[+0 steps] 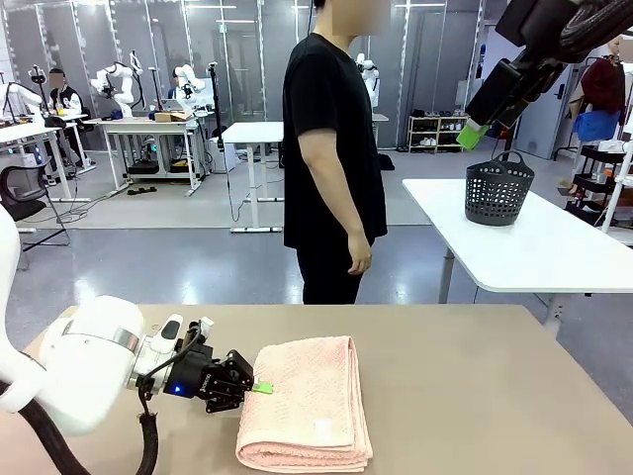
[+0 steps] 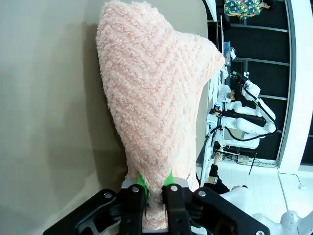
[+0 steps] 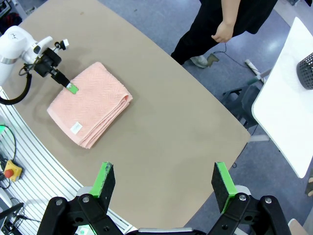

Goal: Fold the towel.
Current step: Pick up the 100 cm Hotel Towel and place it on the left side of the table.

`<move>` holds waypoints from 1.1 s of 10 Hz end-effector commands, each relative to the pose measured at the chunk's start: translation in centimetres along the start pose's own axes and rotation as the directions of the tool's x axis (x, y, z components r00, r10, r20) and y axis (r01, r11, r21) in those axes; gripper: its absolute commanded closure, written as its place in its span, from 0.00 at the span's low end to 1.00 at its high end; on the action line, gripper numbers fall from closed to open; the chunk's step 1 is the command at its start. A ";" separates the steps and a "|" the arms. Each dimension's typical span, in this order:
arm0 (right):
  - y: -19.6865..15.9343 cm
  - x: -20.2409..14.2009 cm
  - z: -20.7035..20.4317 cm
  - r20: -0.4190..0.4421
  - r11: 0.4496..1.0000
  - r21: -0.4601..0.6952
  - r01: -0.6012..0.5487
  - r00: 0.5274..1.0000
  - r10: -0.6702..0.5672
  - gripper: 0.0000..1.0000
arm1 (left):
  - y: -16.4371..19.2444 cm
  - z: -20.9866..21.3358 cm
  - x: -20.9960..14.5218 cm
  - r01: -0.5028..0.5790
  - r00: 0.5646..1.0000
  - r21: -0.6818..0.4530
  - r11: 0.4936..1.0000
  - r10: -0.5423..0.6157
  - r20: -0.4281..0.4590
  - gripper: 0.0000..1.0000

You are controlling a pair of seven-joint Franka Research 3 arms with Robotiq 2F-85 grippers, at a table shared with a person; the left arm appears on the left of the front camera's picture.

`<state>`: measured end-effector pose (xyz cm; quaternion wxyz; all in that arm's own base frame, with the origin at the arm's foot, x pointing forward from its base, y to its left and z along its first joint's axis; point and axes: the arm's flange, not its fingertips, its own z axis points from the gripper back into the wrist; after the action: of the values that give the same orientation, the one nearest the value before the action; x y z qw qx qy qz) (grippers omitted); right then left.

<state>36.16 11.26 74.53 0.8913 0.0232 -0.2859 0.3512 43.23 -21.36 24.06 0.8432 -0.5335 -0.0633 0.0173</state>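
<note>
The pale pink towel (image 1: 309, 396) lies folded into a thick rectangle on the tan table (image 1: 495, 396), its small white tag (image 1: 321, 427) near the front edge. My left gripper (image 1: 259, 387) comes in low from the left and is shut on the towel's left edge. In the left wrist view the terry cloth (image 2: 156, 98) runs down between the green pads (image 2: 142, 182). My right gripper (image 3: 164, 183) hangs high above the table, open and holding nothing; from up there the towel (image 3: 93, 105) and the left gripper (image 3: 72, 89) show far below.
A person (image 1: 336, 168) in black stands at the table's far edge, arms down. A dark basket (image 1: 497, 190) sits on a white table (image 1: 534, 247) behind on the right. Bare tabletop stretches to the towel's right.
</note>
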 end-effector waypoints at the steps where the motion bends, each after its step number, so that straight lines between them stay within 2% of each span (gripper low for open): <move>1: -0.1 -0.1 0.1 -0.001 1.000 -0.006 0.003 1.000 -0.003 0.00 | 0.3 2.8 -0.1 0.027 0.998 -0.007 1.000 -0.027 -0.050 0.87; 2: -0.1 -0.1 0.1 -0.001 1.000 -0.006 0.003 1.000 -0.003 0.00 | 0.8 5.6 -0.2 0.034 0.995 -0.034 0.999 -0.037 -0.088 0.87; 4: -0.1 -0.1 0.1 -0.001 1.000 -0.006 0.003 1.000 -0.003 0.00 | 2.4 11.5 -0.3 0.045 0.997 -0.028 0.999 -0.047 -0.068 0.87; 5: -0.1 -0.1 0.1 -0.001 1.000 -0.006 0.003 1.000 -0.003 0.00 | 4.1 14.3 -0.2 0.051 0.997 -0.011 0.999 -0.052 -0.051 0.87; 7: -0.1 -0.1 0.1 -0.001 1.000 -0.006 0.003 1.000 -0.003 0.00 | 7.2 19.9 -0.3 0.022 0.999 0.036 0.999 -0.024 0.039 0.87; 9: -0.1 -0.1 0.1 -0.001 1.000 -0.006 0.003 1.000 -0.003 0.00 | 9.3 25.8 -0.1 0.066 0.993 0.084 0.994 -0.074 0.090 0.87; 10: -0.1 -0.1 0.1 -0.001 1.000 -0.006 0.003 1.000 -0.003 0.00 | 10.1 28.0 0.1 0.083 0.992 0.135 0.987 -0.096 0.087 0.87; 11: -0.1 -0.1 0.1 -0.001 1.000 -0.006 0.003 1.000 -0.003 0.00 | 10.3 30.3 0.5 0.116 0.986 0.128 0.985 -0.130 0.107 0.87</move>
<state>36.18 11.19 74.54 0.8915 0.0234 -0.2861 0.3506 39.95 9.64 26.60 0.8732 -0.4694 -0.1283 0.0260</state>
